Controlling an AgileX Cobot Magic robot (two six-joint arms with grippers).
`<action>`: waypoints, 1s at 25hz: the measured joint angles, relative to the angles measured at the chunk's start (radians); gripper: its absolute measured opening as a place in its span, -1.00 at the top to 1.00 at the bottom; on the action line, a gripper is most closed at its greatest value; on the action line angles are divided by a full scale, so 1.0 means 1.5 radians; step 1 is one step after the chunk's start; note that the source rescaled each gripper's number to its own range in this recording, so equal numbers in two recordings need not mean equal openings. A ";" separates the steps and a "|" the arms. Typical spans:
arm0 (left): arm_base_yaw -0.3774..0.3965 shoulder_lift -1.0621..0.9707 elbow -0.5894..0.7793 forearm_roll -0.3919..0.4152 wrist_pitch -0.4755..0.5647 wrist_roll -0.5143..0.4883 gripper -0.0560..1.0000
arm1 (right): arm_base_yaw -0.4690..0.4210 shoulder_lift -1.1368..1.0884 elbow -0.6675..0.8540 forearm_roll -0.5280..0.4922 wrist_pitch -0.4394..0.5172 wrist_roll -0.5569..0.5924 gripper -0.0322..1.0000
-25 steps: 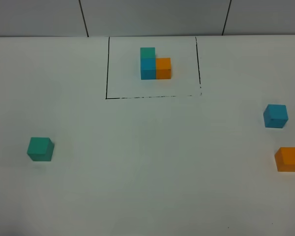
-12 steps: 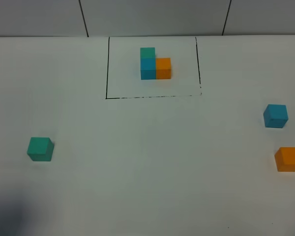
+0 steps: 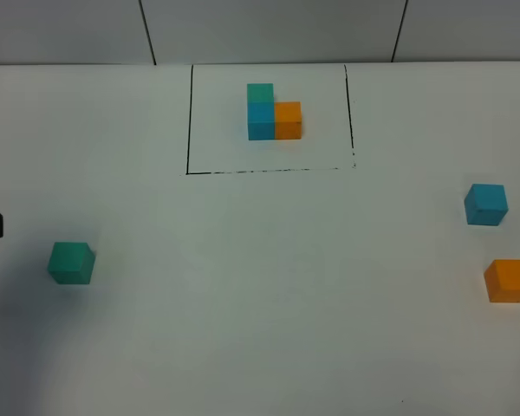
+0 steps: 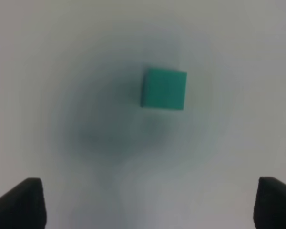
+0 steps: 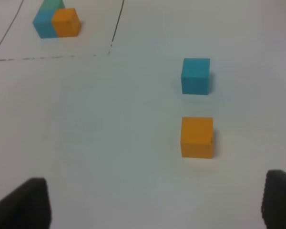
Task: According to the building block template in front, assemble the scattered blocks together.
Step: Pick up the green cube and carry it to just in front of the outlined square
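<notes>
Both of your end effectors are released and empty. Your left end effector [image 4: 148,202] hangs above the teal-green cube [image 4: 164,89] with its fingers spread wide, clear of it. That cube sits alone at the left of the bench [image 3: 260,303]. Your right end effector [image 5: 152,201] faces the sky-blue cube [image 5: 196,76] and the orange cube [image 5: 197,137], which lie near each other but apart. The building block template [image 3: 273,113] stands at the far middle, 3 cubes touching inside the black frame [image 3: 189,121].

Left end effector [image 4: 150,202] mostly off-frame
</notes>
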 joint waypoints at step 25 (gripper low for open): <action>-0.086 0.355 -0.009 0.062 -0.149 -0.052 -1.00 | 0.000 0.000 0.000 0.001 0.000 0.000 -0.57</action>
